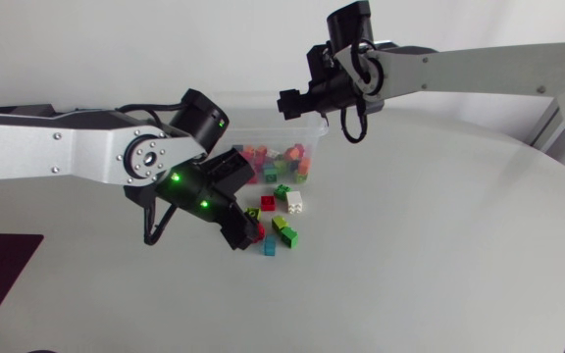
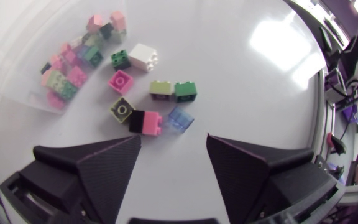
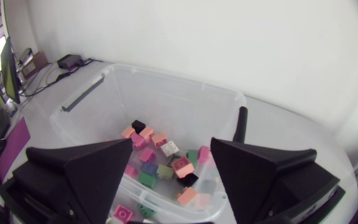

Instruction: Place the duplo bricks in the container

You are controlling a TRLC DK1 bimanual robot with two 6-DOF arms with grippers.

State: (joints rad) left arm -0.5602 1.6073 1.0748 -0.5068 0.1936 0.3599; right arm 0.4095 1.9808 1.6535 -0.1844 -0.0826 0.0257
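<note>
**A:** Down over the round white table (image 1: 439, 245) we go. The matte black left gripper (image 2: 173, 138) hangs low above the loose duplo bricks, fingers spread wide, nothing in them.

**B:** Wide for a reason, I'd say, since that gap clears any single brick below. Just ahead of it sits a pale blue translucent brick (image 2: 180, 118), and just beside that a black-and-pink two-part block (image 2: 145, 122).

**A:** Which way do they lie?

**B:** The black-and-pink block has its long axis running across, roughly along the line from one fingertip to the other. That looks awkward to me, because the fingers would close on its ends. The pale blue brick sits cocked on a diagonal, corner towards the gap.

**A:** And further out?

**B:** A light green brick (image 2: 161, 89) and a dark green brick (image 2: 185, 91) sit side by side in a row along that same line. A chunky white brick (image 2: 143, 56) lies near the bin.

**A:** The bin itself?

**B:** It's a clear plastic rectangular tub (image 1: 258, 132) just past the cluster, already holding a heap of pink, green and black bricks. The matte black right gripper (image 3: 171, 142) hovers over it, pointing down inside — also wide open and empty. It's on the move there, clear of the left arm.

**A:** So a handful to go.
</note>
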